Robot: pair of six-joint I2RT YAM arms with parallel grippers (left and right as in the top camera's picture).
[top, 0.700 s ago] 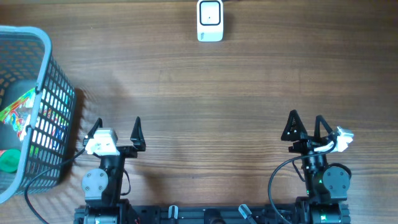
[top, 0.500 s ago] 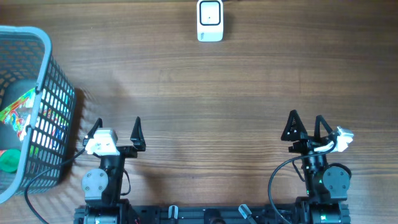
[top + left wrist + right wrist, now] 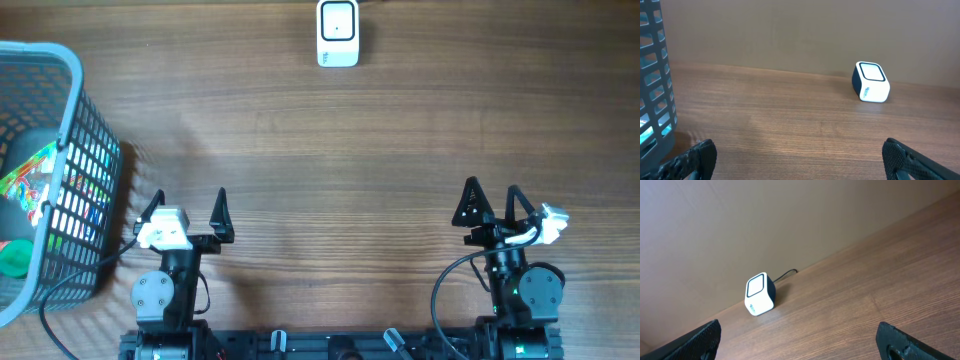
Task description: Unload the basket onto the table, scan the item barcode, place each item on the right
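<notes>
- Scanner [image 3: 338,33]: a small white barcode reader with a dark-rimmed window on its face. It stands at the far edge of the wooden bench [image 3: 350,150], roughly midway between the two arms. A thin dark cable [image 3: 785,274] leads off behind it.
- Basket [image 3: 75,95]: grey-blue plastic mesh at the left edge of the bench, just beside the left arm and well apart from the scanner.
- Items: a brightly coloured packet [image 3: 25,180] lies inside the basket, and a round green object [image 3: 12,258] sits toward the basket's near end. Both are too small to show any barcode.
- Left fingers [image 3: 221,208]: spread wide and holding nothing, at the near edge of the bench, pointing toward the far side.
- Right fingers [image 3: 469,203]: also spread wide and empty, at the near edge on the right, well apart from the scanner. The right wrist view shows the scanner ahead and to the left.
</notes>
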